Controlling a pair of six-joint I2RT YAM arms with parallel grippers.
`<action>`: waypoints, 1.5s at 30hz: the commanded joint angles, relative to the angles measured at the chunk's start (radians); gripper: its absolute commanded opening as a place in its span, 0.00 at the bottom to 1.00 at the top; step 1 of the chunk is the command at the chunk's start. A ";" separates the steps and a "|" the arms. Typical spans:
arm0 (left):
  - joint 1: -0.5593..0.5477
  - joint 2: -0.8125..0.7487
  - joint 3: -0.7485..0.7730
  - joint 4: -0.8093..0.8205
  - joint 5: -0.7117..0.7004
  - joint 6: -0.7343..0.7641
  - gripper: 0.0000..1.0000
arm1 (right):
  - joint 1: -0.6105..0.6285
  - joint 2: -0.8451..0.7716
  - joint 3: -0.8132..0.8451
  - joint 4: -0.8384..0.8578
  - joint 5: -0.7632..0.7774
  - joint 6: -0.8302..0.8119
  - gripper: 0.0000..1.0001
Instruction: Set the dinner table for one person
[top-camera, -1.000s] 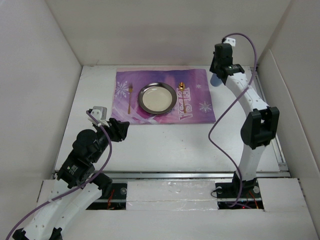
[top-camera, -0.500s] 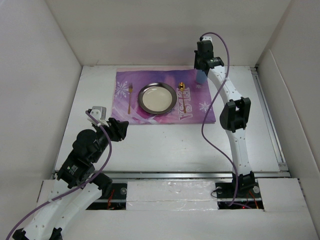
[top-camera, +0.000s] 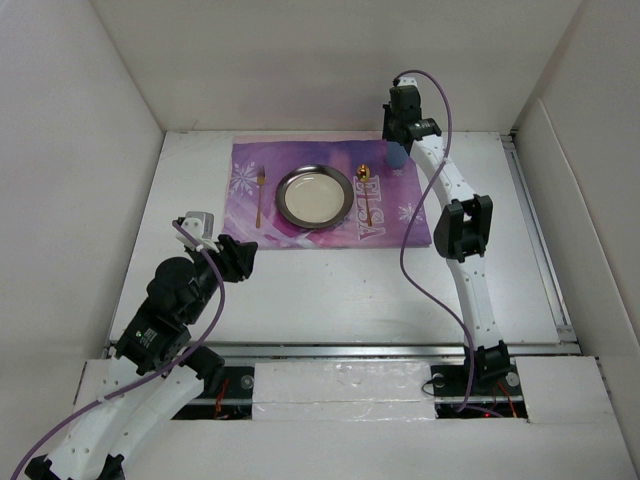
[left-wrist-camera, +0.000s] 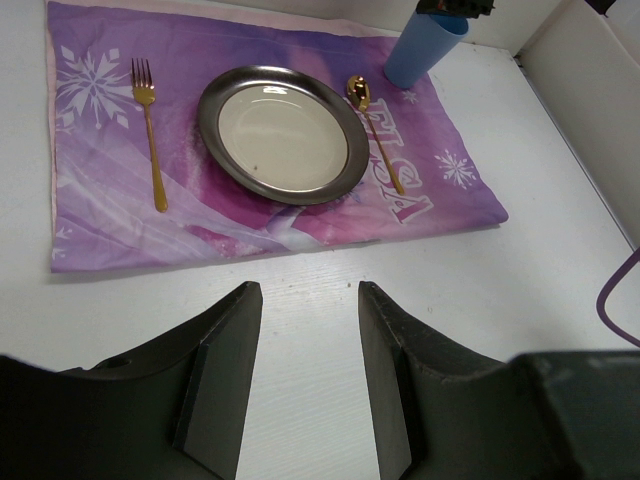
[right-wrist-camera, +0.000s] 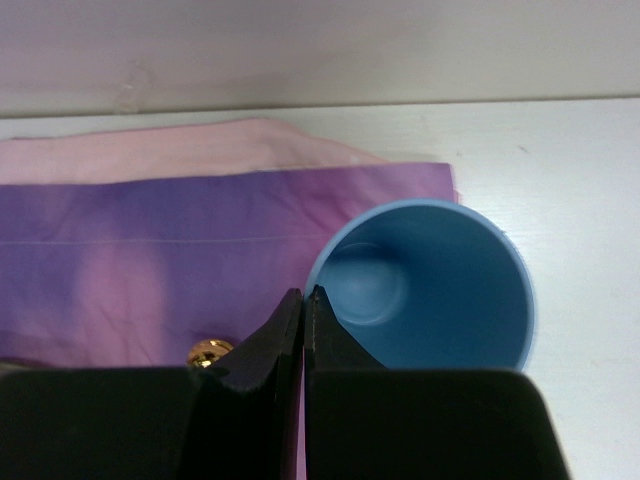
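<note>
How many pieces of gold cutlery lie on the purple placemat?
2. A fork lies left of the plate and a spoon lies right of it, both on the placemat. None appears hidden.

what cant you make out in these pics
Top view: the right gripper covers the top of the blue cup; whether it touches the placemat cannot be told.
Right wrist view: its fingers hide the spoon but a gold tip.
Left wrist view: the gripper hides part of the cup's rim.

The right gripper, pinched on the rim of the light blue plastic cup, has carried it leftward from beyond the right edge of the purple snowflake placemat to its far right corner
</note>
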 joint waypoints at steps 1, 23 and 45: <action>0.005 0.008 -0.003 0.040 -0.012 0.005 0.40 | 0.004 0.023 0.042 0.051 -0.015 -0.015 0.00; 0.005 0.003 0.002 0.035 -0.020 0.011 0.76 | 0.004 -0.320 -0.255 0.242 -0.022 0.024 1.00; 0.005 -0.107 0.030 0.020 -0.070 -0.005 0.99 | 0.089 -1.872 -1.881 0.729 0.059 0.293 1.00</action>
